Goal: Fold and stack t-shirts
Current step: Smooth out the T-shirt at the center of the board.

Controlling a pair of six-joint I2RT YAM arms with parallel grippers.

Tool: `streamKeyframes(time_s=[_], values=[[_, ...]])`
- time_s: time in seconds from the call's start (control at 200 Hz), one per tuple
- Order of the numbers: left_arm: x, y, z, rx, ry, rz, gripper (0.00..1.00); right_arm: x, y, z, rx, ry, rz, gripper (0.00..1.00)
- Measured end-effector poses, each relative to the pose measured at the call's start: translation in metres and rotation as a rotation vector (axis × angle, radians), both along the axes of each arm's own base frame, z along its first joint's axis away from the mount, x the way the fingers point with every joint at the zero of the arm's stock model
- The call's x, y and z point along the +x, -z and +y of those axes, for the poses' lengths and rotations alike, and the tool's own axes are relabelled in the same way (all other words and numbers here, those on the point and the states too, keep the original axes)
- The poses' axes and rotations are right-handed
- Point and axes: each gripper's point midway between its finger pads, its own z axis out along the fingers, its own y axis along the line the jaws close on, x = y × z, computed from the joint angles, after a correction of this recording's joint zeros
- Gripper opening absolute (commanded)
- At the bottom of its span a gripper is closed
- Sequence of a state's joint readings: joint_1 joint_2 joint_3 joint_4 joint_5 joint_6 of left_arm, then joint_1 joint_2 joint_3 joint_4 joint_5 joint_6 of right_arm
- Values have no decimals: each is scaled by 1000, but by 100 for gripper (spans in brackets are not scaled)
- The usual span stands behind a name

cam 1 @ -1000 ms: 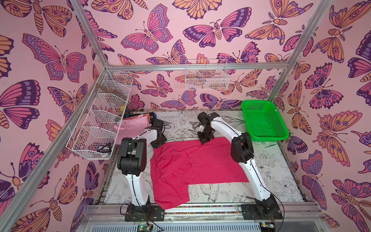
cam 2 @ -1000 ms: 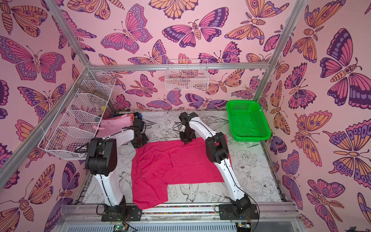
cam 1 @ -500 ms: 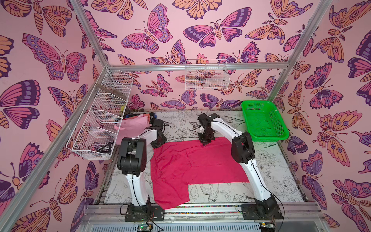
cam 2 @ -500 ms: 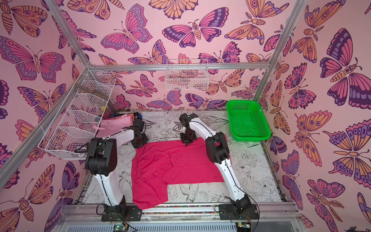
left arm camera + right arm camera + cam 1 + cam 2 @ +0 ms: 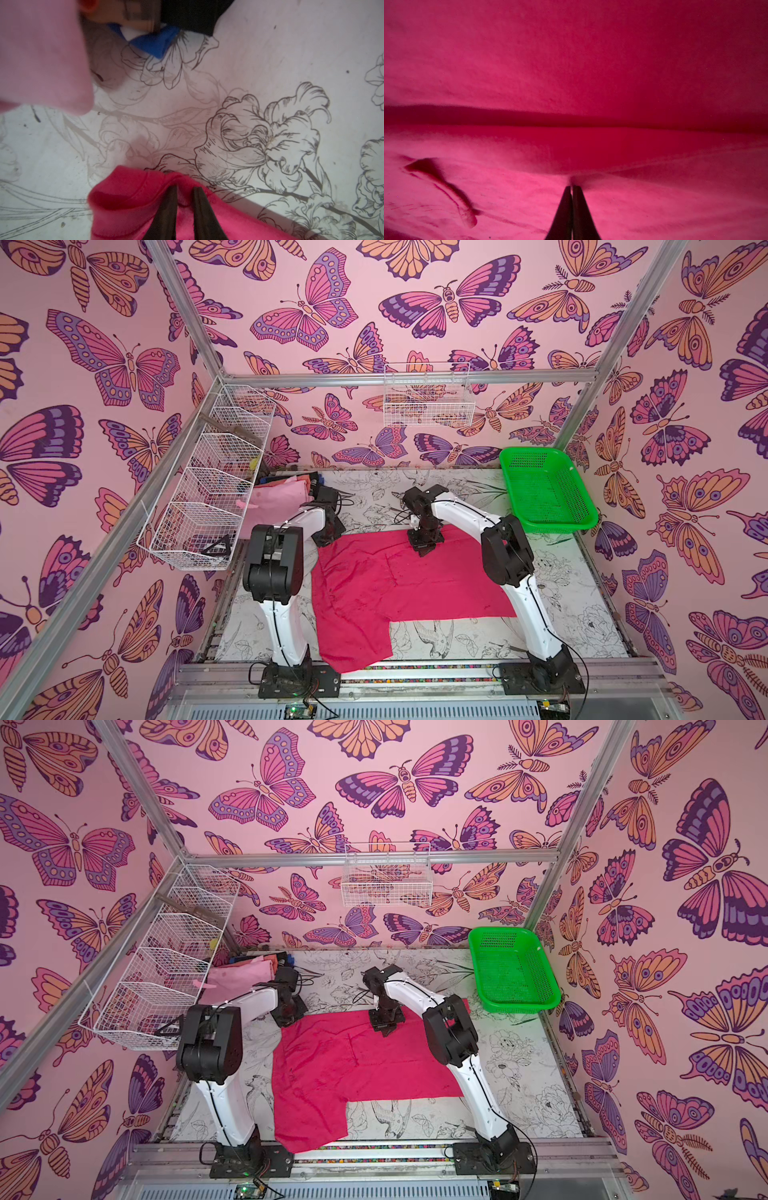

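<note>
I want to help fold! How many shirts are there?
2 clear: the red shirt spread mid-table, and the pink shirt in the far-left corner. Orange cloth beneath it may be more shirts.

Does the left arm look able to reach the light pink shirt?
Probably yes: the light pink shirt lies close to the left end effector, bare table between, though that grips the crimson shirt.

Crimson t-shirt (image 5: 415,585): soft matt knit cloth, slightly fuzzy up close, creased; light pink t-shirt (image 5: 278,497) is matt cloth too, smooth. Green basket (image 5: 557,526) is glossy plastic mesh, wall baskets (image 5: 199,506) white-coated metal wire, frame (image 5: 407,379) dull bare metal. Desk (image 5: 582,614) is a smooth matt printed sheet, scuffed; arm shells (image 5: 282,626) glossy white plastic.
</note>
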State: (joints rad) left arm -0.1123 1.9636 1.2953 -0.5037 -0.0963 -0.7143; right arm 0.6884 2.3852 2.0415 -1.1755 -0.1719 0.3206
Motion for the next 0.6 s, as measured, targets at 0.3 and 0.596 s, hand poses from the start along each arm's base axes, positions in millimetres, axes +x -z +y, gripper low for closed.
streamKeyframes(time_s=[0.3, 0.596], values=[[0, 0, 0, 0, 0, 0, 19, 17, -22, 12, 43, 15, -69, 31], [0, 0, 0, 0, 0, 0, 19, 26, -34, 19, 73, 24, -102, 35]])
